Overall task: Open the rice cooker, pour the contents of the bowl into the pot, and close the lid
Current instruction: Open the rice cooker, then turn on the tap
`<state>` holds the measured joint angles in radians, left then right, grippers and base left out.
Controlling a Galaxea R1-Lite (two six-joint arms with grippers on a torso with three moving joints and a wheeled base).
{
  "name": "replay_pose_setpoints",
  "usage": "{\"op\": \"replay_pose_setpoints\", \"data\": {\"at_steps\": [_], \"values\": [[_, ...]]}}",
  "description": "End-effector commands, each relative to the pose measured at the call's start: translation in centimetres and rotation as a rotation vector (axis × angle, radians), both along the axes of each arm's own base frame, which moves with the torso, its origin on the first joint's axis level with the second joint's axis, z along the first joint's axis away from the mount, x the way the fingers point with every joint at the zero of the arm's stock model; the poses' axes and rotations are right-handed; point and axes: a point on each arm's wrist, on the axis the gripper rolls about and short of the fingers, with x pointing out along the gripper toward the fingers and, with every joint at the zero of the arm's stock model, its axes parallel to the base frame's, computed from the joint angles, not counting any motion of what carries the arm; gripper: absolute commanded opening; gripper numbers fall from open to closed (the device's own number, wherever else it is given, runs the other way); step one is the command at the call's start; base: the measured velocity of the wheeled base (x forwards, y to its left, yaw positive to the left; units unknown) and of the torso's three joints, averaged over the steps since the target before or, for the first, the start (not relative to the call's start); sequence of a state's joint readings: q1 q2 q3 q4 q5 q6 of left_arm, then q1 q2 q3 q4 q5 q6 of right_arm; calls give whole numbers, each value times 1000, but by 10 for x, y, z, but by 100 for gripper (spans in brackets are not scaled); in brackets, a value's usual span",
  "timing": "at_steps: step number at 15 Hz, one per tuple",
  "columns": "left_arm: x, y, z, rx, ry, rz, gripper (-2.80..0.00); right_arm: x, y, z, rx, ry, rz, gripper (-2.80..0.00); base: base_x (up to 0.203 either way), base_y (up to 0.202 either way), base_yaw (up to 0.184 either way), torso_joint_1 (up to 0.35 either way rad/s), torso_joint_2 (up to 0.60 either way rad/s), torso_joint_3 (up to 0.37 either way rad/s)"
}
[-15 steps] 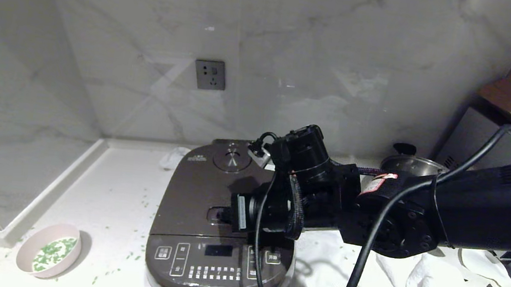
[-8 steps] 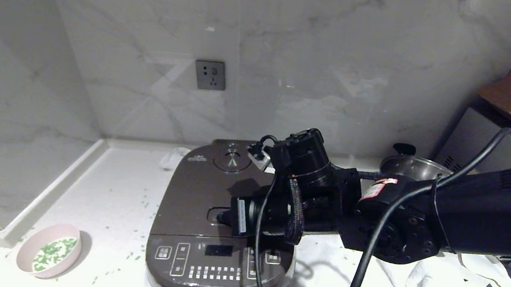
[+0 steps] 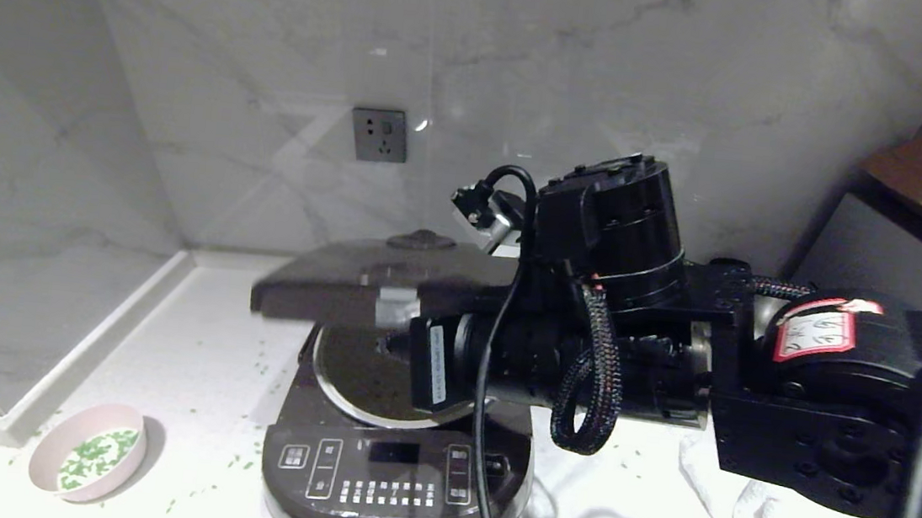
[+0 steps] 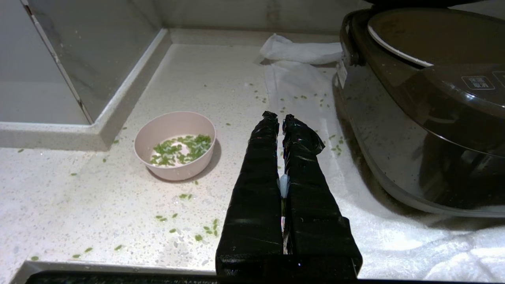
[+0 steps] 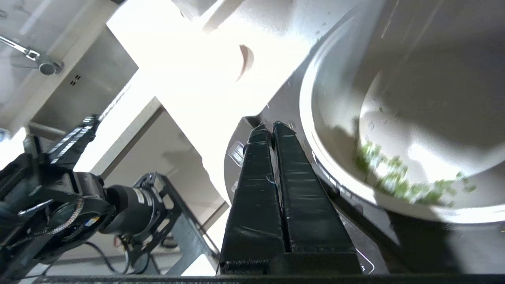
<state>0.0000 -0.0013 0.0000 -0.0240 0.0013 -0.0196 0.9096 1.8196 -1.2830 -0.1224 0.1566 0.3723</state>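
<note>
The cooker sits on the desk with its lid raised partway, roughly level above the pot. The right hand is at the cooker's front rim under the lid — its fingers pressed together, holding nothing. In the right wrist view the pot's cream-white inside carries green bits near its wall. The bowl stands on the desk well to the cooker's left, with green bits in it and more scattered around it. The left hand hovers over the desk between bowl and cooker — fingers closed on a small white item.
</note>
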Motion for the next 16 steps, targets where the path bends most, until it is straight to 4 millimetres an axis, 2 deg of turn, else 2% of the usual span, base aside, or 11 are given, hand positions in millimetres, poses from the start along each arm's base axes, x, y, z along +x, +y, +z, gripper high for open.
{"op": "replay_pose_setpoints", "data": {"at_steps": [1,4,7,12,16], "values": [[0,0,-1,0,2,0,-280,-18,-7,25,39,-83,10,-280,0,0,0,0,0,0],[0,0,-1,0,2,0,-280,-31,-17,42,35,-185,-9,-280,0,0,0,0,0,0],[0,0,-1,0,4,0,-280,-48,-42,60,34,-272,-59,-280,0,0,0,0,0,0],[0,0,-1,0,2,0,-280,-81,-106,56,-71,-396,-238,-280,0,0,0,0,0,0],[0,0,-1,0,2,0,-280,-92,-170,61,-126,-502,-456,-280,0,0,0,0,0,0]]}}
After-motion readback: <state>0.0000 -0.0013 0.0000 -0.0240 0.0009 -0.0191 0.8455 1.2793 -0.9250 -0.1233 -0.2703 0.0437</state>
